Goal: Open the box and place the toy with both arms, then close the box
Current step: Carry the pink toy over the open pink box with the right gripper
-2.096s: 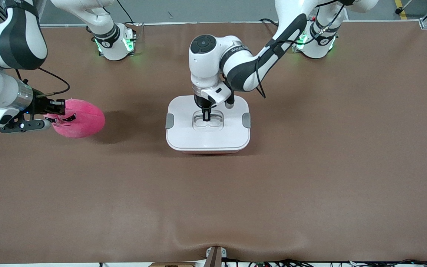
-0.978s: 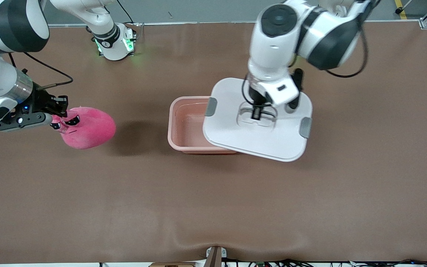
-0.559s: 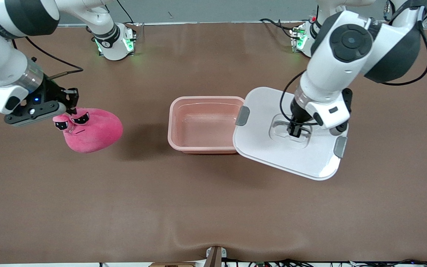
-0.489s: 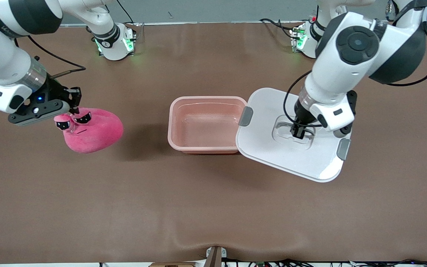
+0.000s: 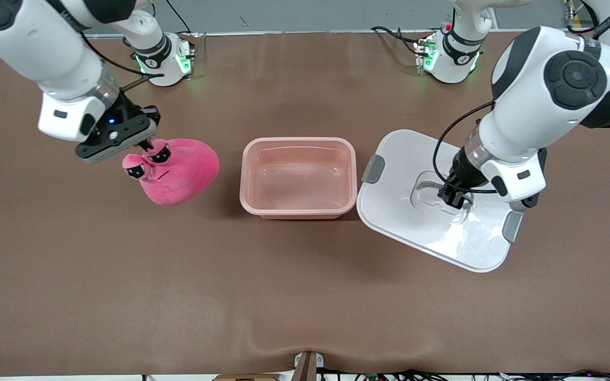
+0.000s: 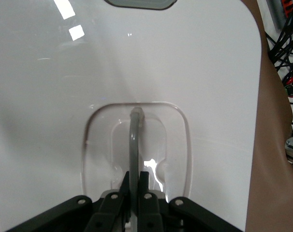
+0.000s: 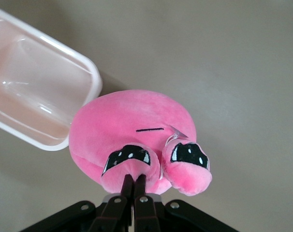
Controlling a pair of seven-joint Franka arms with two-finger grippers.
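While left claw [image 5: 454,198] grips lid [image 5: 416,222] (tilted), right claw [image 5: 146,150] pinches toy [image 5: 183,172].

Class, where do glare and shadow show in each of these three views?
Front view: glare on the lid; shadow on the table beside the toy. Left wrist view: bright window-like patches on the lid, glint in its handle recess. Right wrist view: soft light, shadow beside the toy.

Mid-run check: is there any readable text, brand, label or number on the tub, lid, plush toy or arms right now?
None can be read.
Pink tub: no label.
White lid: plain, only glare patches.
Plush toy: eyes and a stitched mouth line, no lettering.
Arms: no readable marking in this frame.
Table: no print.
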